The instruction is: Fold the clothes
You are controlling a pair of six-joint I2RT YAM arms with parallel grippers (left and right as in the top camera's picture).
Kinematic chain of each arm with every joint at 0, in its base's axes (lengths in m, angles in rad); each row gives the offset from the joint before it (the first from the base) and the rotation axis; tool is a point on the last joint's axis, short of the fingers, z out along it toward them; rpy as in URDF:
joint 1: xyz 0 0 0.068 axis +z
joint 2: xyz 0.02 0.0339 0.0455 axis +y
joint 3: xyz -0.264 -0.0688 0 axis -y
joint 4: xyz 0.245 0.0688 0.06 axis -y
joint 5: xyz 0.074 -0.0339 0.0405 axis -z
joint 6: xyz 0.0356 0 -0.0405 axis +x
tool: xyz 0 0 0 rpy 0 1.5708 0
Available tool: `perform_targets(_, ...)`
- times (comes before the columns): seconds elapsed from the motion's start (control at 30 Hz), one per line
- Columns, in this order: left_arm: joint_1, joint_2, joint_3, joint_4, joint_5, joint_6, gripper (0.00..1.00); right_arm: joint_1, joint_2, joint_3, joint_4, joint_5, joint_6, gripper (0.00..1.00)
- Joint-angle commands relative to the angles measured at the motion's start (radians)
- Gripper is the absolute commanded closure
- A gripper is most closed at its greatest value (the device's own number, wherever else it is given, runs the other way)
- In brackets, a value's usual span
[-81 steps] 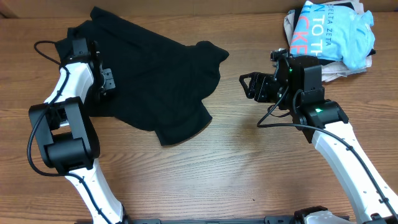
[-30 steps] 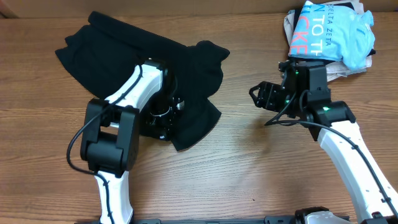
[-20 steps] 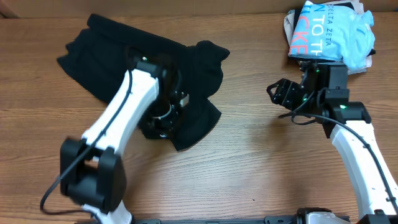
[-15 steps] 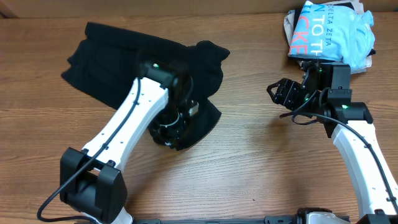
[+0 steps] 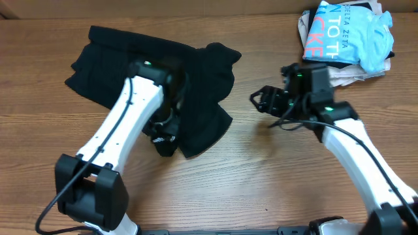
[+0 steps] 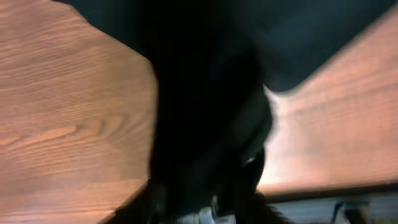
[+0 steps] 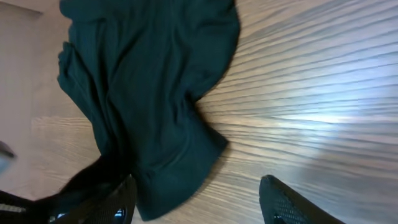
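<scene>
At about 1 o'clock on the wooden table point(image 5: 274, 183), seen from above, sits a pile of clothes point(image 5: 339, 65). The top one is a light blue shirt point(image 5: 356, 32) with writing on it. Big white letters read "TO TH". Small white letters above them read "ZETA". There are also pink letters, but too few show to read them.

The black shirt point(image 5: 202, 78) lies spread and rumpled at about 10 to 11 o'clock on the table. It has no writing that can be seen.

The left gripper point(image 5: 164, 136) is up over the black shirt, near the edge at 6 o'clock. In the left wrist view, blurry black cloth point(image 6: 205, 106) fills the middle and hides the fingers. This gripper has lifted some of the cloth, but it is not possible to tell if it is letting it go or not.

The right gripper point(image 5: 260, 101) is over bare wood, with its two fingers spread wide and nothing between them. The black shirt is at 9 o'clock from it, near but not touching. In the right wrist view, the shirt point(image 7: 149, 93) fills the side from 9 to 12 o'clock, and the gripper point(image 7: 196, 205) fingers point(image 7: 286, 202) poke in at the bottom.
</scene>
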Motion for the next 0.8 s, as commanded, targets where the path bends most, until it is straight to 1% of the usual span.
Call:
perform_targets(0.0, 0.044, -0.018, 0.035, 0.022, -0.022, -0.014, 0.48, 0.061, 0.076, 0.018, 0.034, 0.058, 0.109, 0.33)
perform_targets(0.03, 0.052, -0.018, 0.035, 0.029, -0.020, -0.007, 0.42, 0.079, 0.098, 0.018, 0.047, 0.077, 0.135, 0.33)
perform_targets(0.07, 0.058, -0.018, 0.035, 0.039, -0.019, -0.003, 0.38, 0.099, 0.124, 0.018, 0.062, 0.099, 0.163, 0.33)
perform_targets(0.1, 0.064, -0.018, 0.035, 0.049, -0.019, -0.002, 0.31, 0.115, 0.146, 0.018, 0.075, 0.117, 0.187, 0.33)
perform_targets(0.17, 0.073, -0.018, 0.035, 0.074, -0.019, 0.001, 0.19, 0.143, 0.190, 0.018, 0.101, 0.143, 0.231, 0.33)
perform_targets(0.3, 0.086, -0.018, 0.035, 0.143, -0.015, 0.000, 0.02, 0.182, 0.271, 0.018, 0.154, 0.142, 0.279, 0.33)
perform_targets(0.33, 0.089, -0.018, 0.035, 0.159, -0.014, 0.000, 0.00, 0.187, 0.285, 0.018, 0.164, 0.142, 0.283, 0.33)
perform_targets(0.57, 0.091, -0.017, 0.034, 0.267, -0.014, -0.001, 0.00, 0.208, 0.322, 0.018, 0.193, 0.132, 0.327, 0.34)
perform_targets(0.67, 0.092, -0.017, 0.034, 0.302, -0.015, -0.012, 0.00, 0.227, 0.326, 0.018, 0.209, 0.132, 0.328, 0.39)
perform_targets(0.77, 0.092, -0.017, 0.034, 0.332, -0.001, -0.012, 0.00, 0.256, 0.340, 0.018, 0.233, 0.132, 0.331, 0.41)
